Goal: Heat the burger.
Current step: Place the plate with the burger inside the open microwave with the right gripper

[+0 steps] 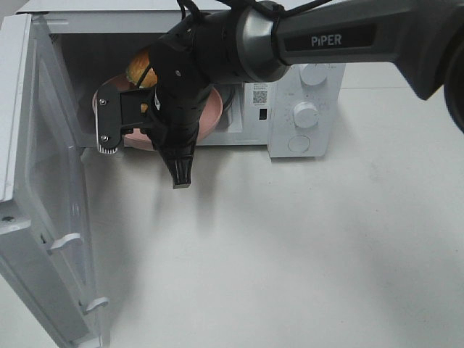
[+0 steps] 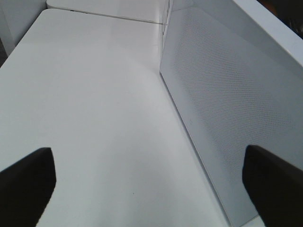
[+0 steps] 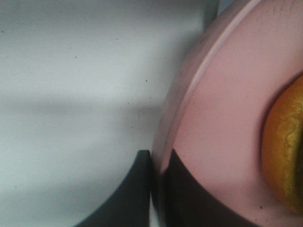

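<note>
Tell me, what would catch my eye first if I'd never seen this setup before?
A big black arm marked PIPER reaches across from the right into a white microwave, whose door stands wide open on the left. Inside sits a pink plate carrying a golden burger. Up close, the right fingers pinch the plate's rim.

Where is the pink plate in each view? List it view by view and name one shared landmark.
Exterior high: the pink plate sits inside the open microwave, mostly hidden behind the right arm.
Left wrist: not in it.
Right wrist: the plate shows close up, its rim pinched by the right gripper.
Shared landmark: the burger on the plate.
</note>
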Action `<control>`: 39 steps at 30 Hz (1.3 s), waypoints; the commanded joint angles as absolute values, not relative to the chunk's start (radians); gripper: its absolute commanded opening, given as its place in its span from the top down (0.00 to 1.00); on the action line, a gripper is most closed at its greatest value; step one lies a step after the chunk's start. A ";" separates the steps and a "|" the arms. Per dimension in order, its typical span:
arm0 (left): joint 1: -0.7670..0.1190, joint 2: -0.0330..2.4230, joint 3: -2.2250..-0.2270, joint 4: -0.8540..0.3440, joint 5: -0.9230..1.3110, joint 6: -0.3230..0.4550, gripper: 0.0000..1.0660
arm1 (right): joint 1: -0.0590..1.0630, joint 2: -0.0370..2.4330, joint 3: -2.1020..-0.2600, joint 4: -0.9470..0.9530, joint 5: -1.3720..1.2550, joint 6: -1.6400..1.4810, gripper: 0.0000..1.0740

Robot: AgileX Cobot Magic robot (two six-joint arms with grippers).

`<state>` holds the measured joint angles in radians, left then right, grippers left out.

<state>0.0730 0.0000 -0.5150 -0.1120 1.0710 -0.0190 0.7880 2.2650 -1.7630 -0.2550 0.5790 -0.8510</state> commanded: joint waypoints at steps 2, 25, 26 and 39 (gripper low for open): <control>0.068 0.000 -0.515 -0.114 1.067 -0.017 0.04 | 0.780 2.275 -1.809 -0.294 0.548 -0.848 1.00; 0.068 0.000 -0.515 -0.114 1.067 -0.017 0.04 | 0.733 2.400 -2.033 -0.335 0.543 -0.849 1.00; 0.068 0.000 -0.515 -0.114 1.067 -0.017 0.04 | 0.733 2.400 -2.033 -0.335 0.543 -0.849 1.00; 0.068 0.000 -0.515 -0.114 1.067 -0.017 0.04 | 0.733 2.476 -2.103 -0.325 0.531 -0.854 1.00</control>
